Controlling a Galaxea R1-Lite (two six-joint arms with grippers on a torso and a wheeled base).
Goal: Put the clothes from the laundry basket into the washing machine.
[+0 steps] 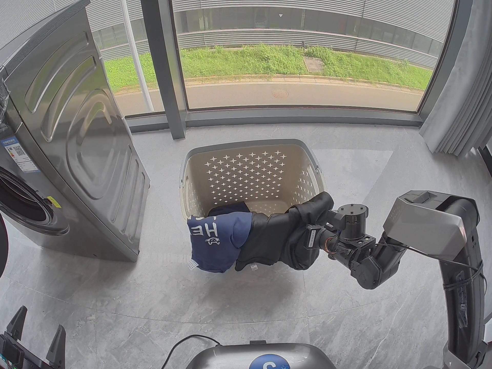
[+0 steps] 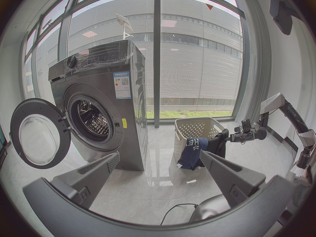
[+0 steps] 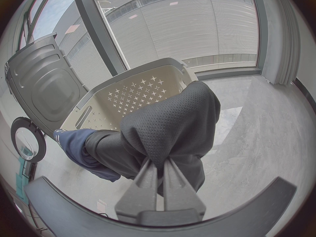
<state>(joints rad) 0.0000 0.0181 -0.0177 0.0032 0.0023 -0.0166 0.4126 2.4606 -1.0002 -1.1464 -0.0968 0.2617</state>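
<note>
Head view: the laundry basket (image 1: 246, 145) stands on the floor (image 1: 154, 293) before the window (image 1: 307, 52). Its near rim is hidden under two pieces of clothing. A black garment (image 1: 277, 237) is bunched over the near rim towards the basket's right corner. A navy garment (image 1: 218, 242) with pale print hangs over the same rim just to the left, touching the black one. A dark fold shows inside the basket behind them; which garment it belongs to cannot be told. The basket's bottom along that rim is hidden by the cloth.

The right tool (image 3: 159, 165) is at the basket's near right corner. In the head view its fingertips are buried in the black fabric. The right wrist view shows its fingers (image 3: 148, 181) pressed together, pinching a raised fold of the perforated black garment.

The washing machine (image 1: 77, 129) stands left of the basket, cut off at the head view's edge with its front opening only partly seen. The left wrist view shows its round door (image 2: 39, 132) swung wide open on the side away from the basket, and the steel drum (image 2: 90, 117) behind it.

The left tool (image 2: 158, 155) is low and well apart from the basket on its near left side, its fingers spread with nothing between them. A black cable (image 1: 189, 340) lies on the floor nearer than the basket, partly cut off.
</note>
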